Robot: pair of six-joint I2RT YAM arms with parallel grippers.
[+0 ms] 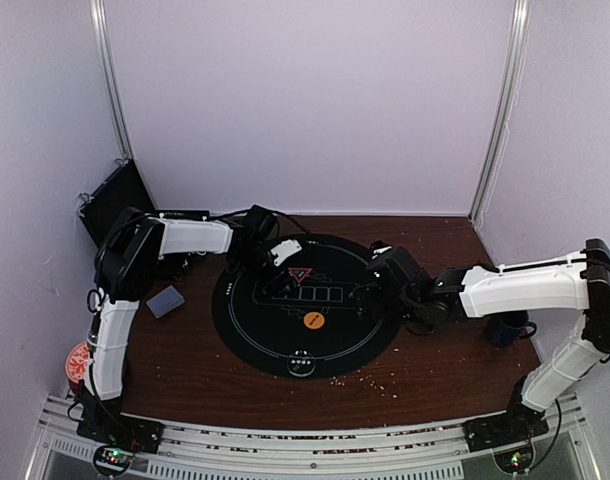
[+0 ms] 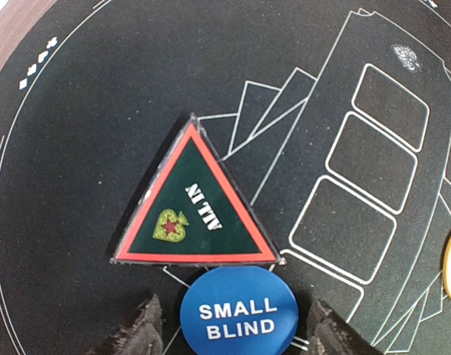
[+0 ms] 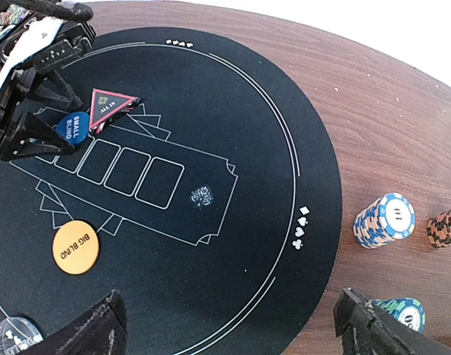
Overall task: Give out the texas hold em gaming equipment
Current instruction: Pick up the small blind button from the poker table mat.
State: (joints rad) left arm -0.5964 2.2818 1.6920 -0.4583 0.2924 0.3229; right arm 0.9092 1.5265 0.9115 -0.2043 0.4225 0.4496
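Observation:
On the black round mat point(image 1: 245, 320) lies a red-edged triangle marker point(image 2: 196, 214) reading ALL IN. Just below it lies the blue SMALL BLIND button point(image 2: 238, 310). My left gripper point(image 2: 238, 324) is low over the mat and open. Its fingertips point(image 2: 146, 329) stand on either side of the blue button with a narrow gap on each side. An orange BIG BLIND button point(image 3: 75, 247) rests nearer the mat's middle. My right gripper point(image 3: 233, 340) hovers open over the mat's right part with nothing between its fingers. Striped chip stacks point(image 3: 384, 220) stand on the wood beyond the mat.
A grey-blue card deck point(image 1: 166, 301) lies on the wood left of the mat. A dark blue mug point(image 1: 507, 328) sits under the right arm. A red-topped can point(image 1: 78, 362) stands at the left edge. A black box point(image 1: 113, 200) leans in the back left corner.

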